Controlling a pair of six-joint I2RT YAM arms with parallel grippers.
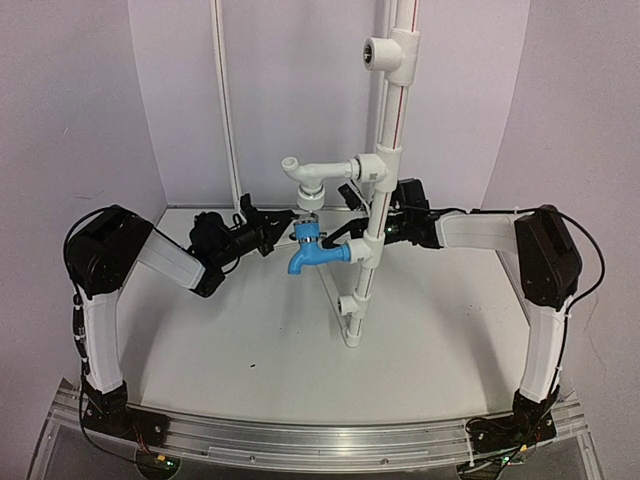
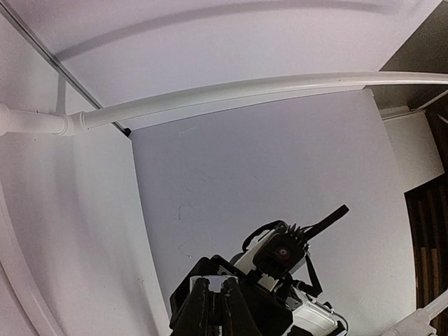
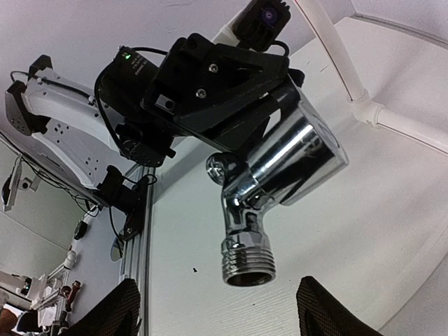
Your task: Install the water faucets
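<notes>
- Left claw (image 3: 264,105) grips the silver faucet (image 3: 280,164) mid-frame; right claw (image 3: 217,315) gapes empty at the bottom edge.
- Next, likely: line its threaded end up with a free pipe socket (image 1: 376,53).

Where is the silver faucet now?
The silver faucet is in the left gripper, centre of the right wrist view, close to the blue tap.

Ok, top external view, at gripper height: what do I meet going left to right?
In order: left elbow → left jaws → blue tap → upright white pipe → right forearm → right elbow. The silver faucet is left out: it overlaps the blue tap.
</notes>
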